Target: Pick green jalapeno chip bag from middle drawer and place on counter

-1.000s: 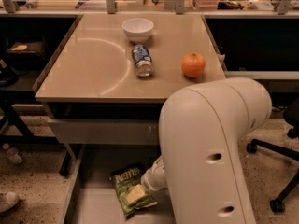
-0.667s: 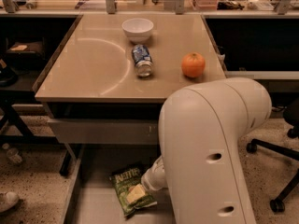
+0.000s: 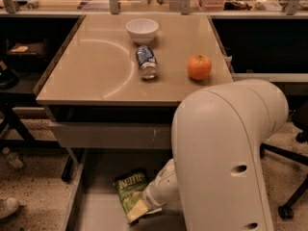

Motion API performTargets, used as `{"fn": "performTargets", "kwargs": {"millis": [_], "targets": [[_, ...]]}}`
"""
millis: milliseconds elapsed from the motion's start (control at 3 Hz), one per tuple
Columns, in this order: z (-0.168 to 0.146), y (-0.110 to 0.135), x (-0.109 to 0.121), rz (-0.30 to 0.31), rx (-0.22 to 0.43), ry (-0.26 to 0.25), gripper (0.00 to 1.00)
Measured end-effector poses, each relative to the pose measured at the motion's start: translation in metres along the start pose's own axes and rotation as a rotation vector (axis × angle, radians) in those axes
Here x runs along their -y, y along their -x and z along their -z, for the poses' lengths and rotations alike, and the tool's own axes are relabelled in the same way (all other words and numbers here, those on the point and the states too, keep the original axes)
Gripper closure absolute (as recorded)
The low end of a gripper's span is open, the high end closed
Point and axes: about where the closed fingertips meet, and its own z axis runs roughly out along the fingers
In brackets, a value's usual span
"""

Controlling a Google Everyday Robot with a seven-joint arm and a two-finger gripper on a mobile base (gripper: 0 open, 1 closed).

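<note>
— Anything moved in the last second?

— Only the arm, a little. The green jalapeno chip bag [image 3: 129,189] lies flat on the floor of the open middle drawer [image 3: 96,211], same spot as before. The gripper [image 3: 144,203] is down in the drawer at the bag's lower right edge, apparently touching it.

— Has it got hold?

— I cannot tell whether it is open or closed; the big white arm [image 3: 226,153] hides much of it.

— So the task?

— Early, I'd judge. The bag isn't lifted, and the counter [image 3: 96,71] holds only a white bowl [image 3: 142,29], a blue-and-white can [image 3: 147,62] and an orange [image 3: 199,67].
</note>
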Motion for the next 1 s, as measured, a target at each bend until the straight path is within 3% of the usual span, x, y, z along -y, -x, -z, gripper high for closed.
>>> {"fn": "performTargets", "kwargs": {"millis": [1000], "targets": [[-0.019,0.000,-0.008,-0.020,-0.001,0.031,0.00]]}}
